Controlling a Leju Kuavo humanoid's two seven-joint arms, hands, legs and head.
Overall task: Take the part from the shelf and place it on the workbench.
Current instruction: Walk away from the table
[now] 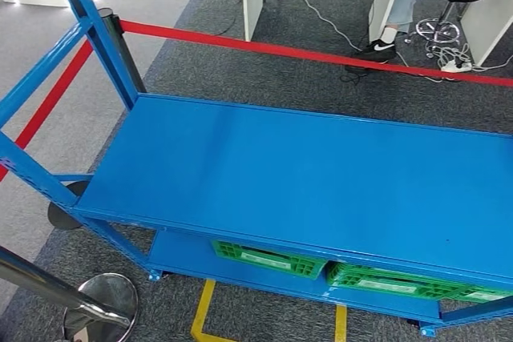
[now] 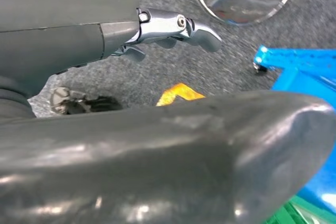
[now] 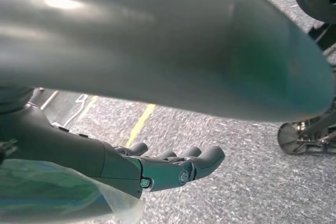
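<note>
Shelf (image 1: 302, 174) top bare | green crates (image 1: 269, 259) below | robot hands empty, apart

I see the green slatted plastic crates (image 1: 269, 259) mostly hidden under the blue metal shelf (image 1: 302, 174); their contents, perhaps the part, I can't make out.

Even bright overhead light, soft sheen on the blue metal shelf top (image 1: 302, 174), glare on the round chrome stanchion base (image 1: 99, 306); both wrist views w/ blurred, out-of-focus thick grey thumb (image 2: 178, 161) close to lens
</note>
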